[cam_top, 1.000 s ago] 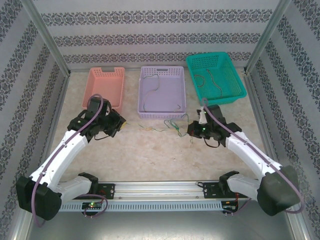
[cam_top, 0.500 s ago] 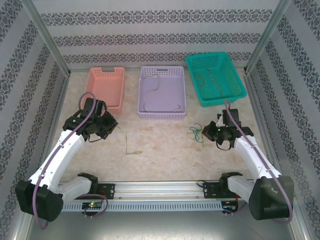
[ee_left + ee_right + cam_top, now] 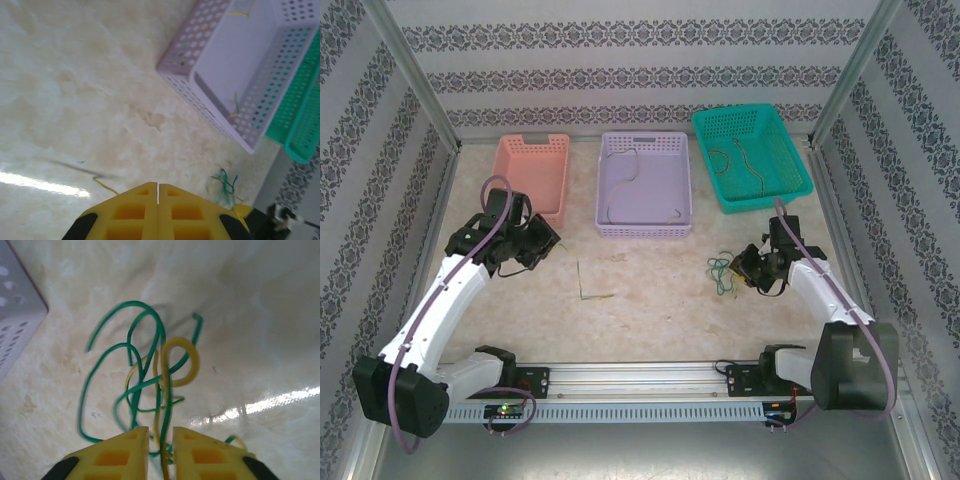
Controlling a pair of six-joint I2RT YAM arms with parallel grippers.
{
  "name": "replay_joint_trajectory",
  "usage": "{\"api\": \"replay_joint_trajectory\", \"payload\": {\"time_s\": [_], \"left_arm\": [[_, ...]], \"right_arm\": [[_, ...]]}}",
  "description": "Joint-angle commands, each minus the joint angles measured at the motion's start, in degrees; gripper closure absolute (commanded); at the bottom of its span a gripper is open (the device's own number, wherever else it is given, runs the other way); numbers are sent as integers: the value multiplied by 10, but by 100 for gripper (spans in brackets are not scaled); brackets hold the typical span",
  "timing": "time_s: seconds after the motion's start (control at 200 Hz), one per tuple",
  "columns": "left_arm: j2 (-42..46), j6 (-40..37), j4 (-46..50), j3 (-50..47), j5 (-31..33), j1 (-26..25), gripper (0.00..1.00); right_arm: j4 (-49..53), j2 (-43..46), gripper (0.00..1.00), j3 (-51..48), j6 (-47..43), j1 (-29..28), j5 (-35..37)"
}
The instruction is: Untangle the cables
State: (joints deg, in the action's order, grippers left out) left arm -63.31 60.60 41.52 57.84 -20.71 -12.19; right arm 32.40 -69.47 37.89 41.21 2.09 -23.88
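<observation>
Right wrist view: right fingers (image 3: 115, 455) narrowly apart astride tangled cables (image 3: 150, 365), probably letting go; left fingers (image 3: 130, 215) pressed together.

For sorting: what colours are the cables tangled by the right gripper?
The cables are green and yellow; clearest in right wrist view.

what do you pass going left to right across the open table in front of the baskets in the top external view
left claw → single yellow cable → green and yellow cable tangle → right claw
</observation>
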Motion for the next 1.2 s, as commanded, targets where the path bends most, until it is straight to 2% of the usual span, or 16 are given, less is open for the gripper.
{"api": "replay_joint_trajectory", "payload": {"time_s": [0.0,0.075,0.21,0.32,0.425,0.495,0.634,0.844,1.014,1.194], "left_arm": [[-9,-8,-56,16,-62,8,100],[-12,-5,-68,27,-84,8,100],[-27,-17,-97,52,-142,7,100],[-48,-65,-128,82,-218,6,100],[-74,-126,-135,121,-290,4,100],[-85,-174,-123,144,-314,0,100],[-91,-243,-138,155,-331,-2,100],[-91,-281,-210,130,-344,-7,100],[-90,-294,-259,113,-344,-11,100],[-94,-298,-295,107,-349,-15,100]], "right_arm": [[10,8,64,25,18,-12,-2],[23,35,58,38,31,-23,16],[46,89,54,61,66,-48,42],[55,113,53,82,87,-78,51],[42,106,51,101,103,-109,24],[19,87,50,111,115,-131,-15],[-9,36,44,140,144,-183,-80],[-68,-28,40,159,246,-267,-142],[-81,-76,42,183,285,-327,-157],[-127,-99,49,170,322,-341,-149]]}}
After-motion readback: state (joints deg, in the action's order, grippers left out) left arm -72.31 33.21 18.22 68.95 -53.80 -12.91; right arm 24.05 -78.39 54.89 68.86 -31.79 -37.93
